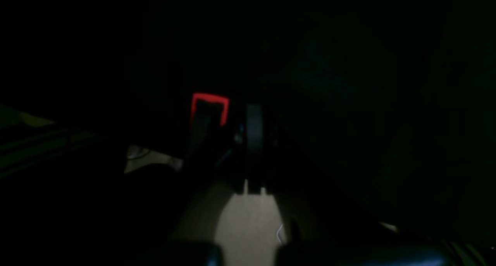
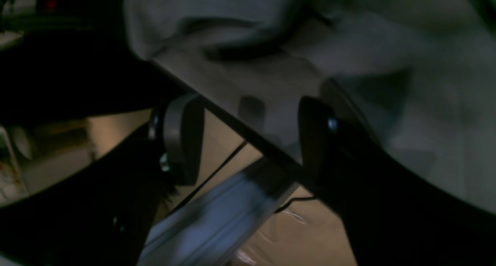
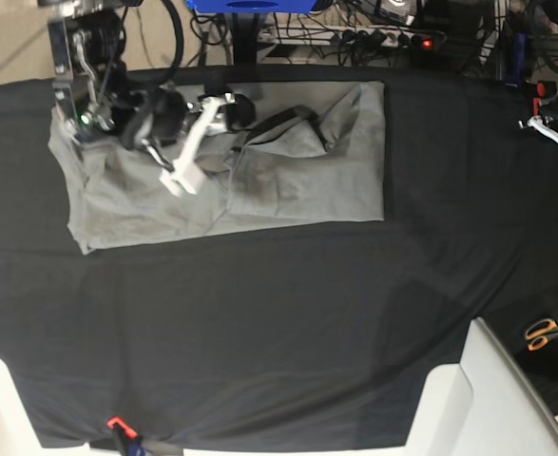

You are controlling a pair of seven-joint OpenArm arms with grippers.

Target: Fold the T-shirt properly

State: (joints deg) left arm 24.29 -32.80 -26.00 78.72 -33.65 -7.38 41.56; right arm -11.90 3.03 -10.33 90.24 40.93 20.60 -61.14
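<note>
**Grey on black, with small bright accents**

The plain grey cotton T-shirt carried no pattern. It lay on a flat black table cloth, also unpatterned. At the right edge of the base view sat orange-handled scissors. A blue object showed at the top, and white panels filled the lower right corner.

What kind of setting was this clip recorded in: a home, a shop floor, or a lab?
Most likely a robotics lab or workshop bench. A black cloth covers the work table where the T-shirt lies, a tangle of cables and a power strip runs along the far edge, and orange-handled scissors lie at the side.
</note>
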